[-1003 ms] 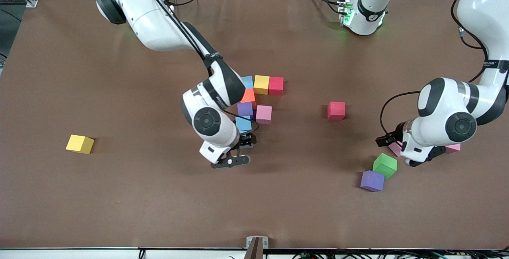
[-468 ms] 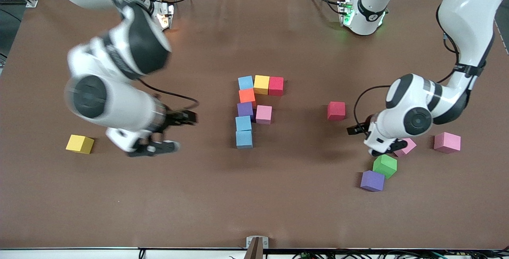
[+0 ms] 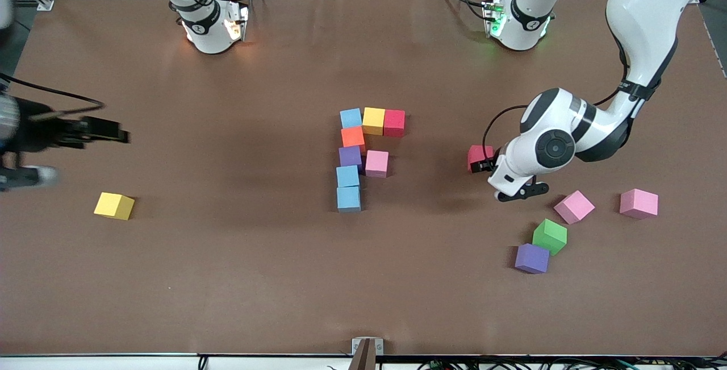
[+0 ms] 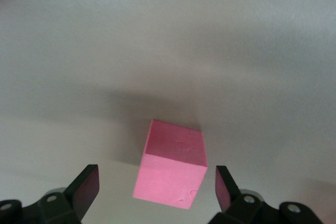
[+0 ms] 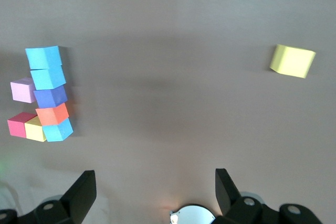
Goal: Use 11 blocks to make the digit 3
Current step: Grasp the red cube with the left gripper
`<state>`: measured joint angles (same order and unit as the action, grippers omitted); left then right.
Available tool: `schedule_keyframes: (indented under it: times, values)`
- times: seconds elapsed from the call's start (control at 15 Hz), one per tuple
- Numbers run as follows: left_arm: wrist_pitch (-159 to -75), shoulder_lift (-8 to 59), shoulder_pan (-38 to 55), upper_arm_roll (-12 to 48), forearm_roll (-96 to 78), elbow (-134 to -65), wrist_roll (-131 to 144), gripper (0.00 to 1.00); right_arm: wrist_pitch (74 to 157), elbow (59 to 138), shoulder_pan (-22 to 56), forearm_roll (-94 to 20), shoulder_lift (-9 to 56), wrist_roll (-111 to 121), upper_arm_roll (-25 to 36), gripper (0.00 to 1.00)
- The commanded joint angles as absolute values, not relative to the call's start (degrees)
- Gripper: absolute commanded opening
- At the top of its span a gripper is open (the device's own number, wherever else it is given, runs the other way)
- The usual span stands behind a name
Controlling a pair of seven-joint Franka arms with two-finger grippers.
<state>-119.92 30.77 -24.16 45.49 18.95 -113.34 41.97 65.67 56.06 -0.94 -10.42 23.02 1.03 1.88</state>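
The partial digit 3 (image 3: 363,148) lies mid-table: blue, yellow and red blocks in a row, with orange, purple and two blue blocks in a column and a pink block (image 3: 377,163) beside the purple one. A loose red block (image 3: 479,156) lies toward the left arm's end. My left gripper (image 3: 519,191) hovers beside it, open. In the left wrist view the red block (image 4: 173,166) lies on the table below and between the open fingers (image 4: 86,184), untouched. My right gripper (image 3: 28,177) is open and empty, raised over the right arm's end of the table.
Loose blocks lie nearer the front camera at the left arm's end: two pink (image 3: 574,207) (image 3: 639,203), one green (image 3: 550,236), one purple (image 3: 532,258). A yellow block (image 3: 114,206) lies at the right arm's end. The arm bases (image 3: 210,23) (image 3: 519,20) stand at the table's back edge.
My right arm left the lowest blue block in the column and swung to its own end of the table. My left gripper moved from over the pink blocks to the red block.
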Motion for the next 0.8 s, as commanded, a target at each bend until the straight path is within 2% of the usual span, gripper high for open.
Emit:
schedule_keyframes:
  times: [0.0,0.13,0.4,0.54,0.67,0.74]
  values:
    - [-123.48,29.44,-24.79,45.79,18.89,-117.41,42.28,0.97,67.93,66.95,-2.72,-9.42,13.38,1.23,1.14,1.00]
    - [-124.80,30.14,-24.79,45.79,19.25,-118.47,42.19,0.96,71.00,72.83,-3.08,-6.25,8.38,1.23,1.14,1.00]
    - [-126.73,31.99,-24.87,45.79,19.25,-119.00,42.19,0.95,82.32,90.04,-3.52,-4.49,-2.96,1.41,0.97,1.00]
    - [-129.54,32.87,-25.14,45.62,19.25,-120.32,42.28,0.90,86.81,97.52,-2.99,-4.31,-7.71,1.41,0.62,1.00]
    - [-130.95,33.48,-25.22,45.35,19.16,-120.76,42.28,0.83,87.98,97.48,-2.73,-3.96,-8.18,0.54,0.53,1.00]
    - [-131.04,33.57,-25.31,44.74,19.16,-120.76,42.54,0.71,87.98,96.60,-2.20,-3.43,-8.09,0.61,0.44,1.00]
